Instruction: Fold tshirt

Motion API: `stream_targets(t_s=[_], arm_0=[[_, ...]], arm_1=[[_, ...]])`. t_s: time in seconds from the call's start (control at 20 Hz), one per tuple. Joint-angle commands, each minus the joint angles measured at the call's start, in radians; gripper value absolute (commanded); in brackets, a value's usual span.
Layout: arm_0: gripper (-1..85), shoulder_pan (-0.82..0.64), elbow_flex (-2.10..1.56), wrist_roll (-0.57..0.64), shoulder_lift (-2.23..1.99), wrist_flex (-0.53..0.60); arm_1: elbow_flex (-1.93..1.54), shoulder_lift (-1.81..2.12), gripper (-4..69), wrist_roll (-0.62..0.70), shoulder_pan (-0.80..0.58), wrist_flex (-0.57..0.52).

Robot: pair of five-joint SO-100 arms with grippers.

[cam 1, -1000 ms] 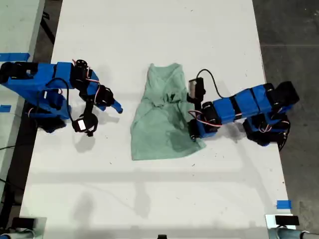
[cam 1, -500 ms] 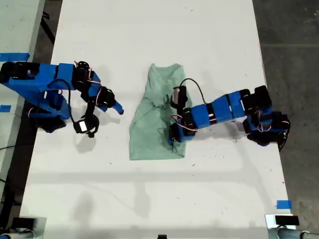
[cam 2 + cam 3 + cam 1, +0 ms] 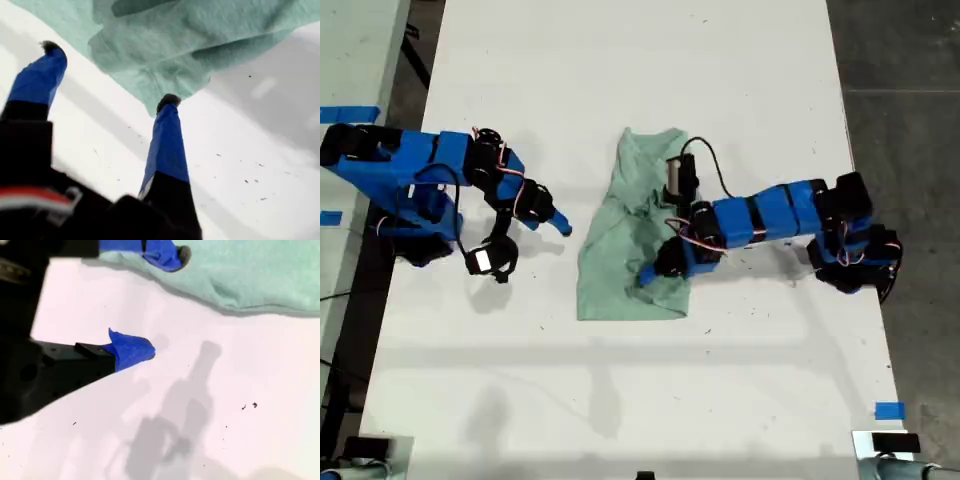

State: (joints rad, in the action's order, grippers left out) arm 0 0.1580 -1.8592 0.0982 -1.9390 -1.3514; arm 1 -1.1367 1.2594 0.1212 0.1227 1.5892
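The pale mint-green tshirt [image 3: 610, 285] lies in the middle of the white table, doubled over into a narrow strip. My first gripper [image 3: 558, 220] comes in from the exterior view's left. It is open beside the cloth's edge, one fingertip [image 3: 169, 100] almost at a hemmed corner of the tshirt [image 3: 200, 30], nothing between its fingers. My second gripper [image 3: 650, 273] reaches from the exterior view's right over the folded part. It is open [image 3: 165, 301], one fingertip [image 3: 175, 254] over the tshirt [image 3: 260, 275] and the other apart from it, bare table showing between them.
The white table [image 3: 640, 60] stretches well beyond the shirt on all sides. A blue tape mark [image 3: 888, 410] sits near its edge at the exterior view's lower right. Grey floor lies past that edge. Both arm bases stand at the table's sides.
My second gripper swept toward the exterior view's left, carrying the shirt's side edge over the middle, so the shirt is narrower now. My first gripper edged slightly closer to the cloth.
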Motion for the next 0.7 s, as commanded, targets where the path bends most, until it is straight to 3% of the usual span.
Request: stream_targets(t_s=[0.0, 0.35, 0.65], arm_0=[[21.2, 0.078, 0.101, -0.031, 0.0, 0.028], [24.2, 0.19, 0.207, -0.15, 0.301, 0.199], [25.3, 0.169, 0.353, -0.173, 0.611, 0.239]], arm_1=[[-0.005, 0.216, 34.7, 0.023, 0.023, 0.029], [-0.225, 0.383, 35.8, -0.012, -0.006, 0.015], [-0.236, 0.383, 36.0, -0.02, 0.002, 0.005]])
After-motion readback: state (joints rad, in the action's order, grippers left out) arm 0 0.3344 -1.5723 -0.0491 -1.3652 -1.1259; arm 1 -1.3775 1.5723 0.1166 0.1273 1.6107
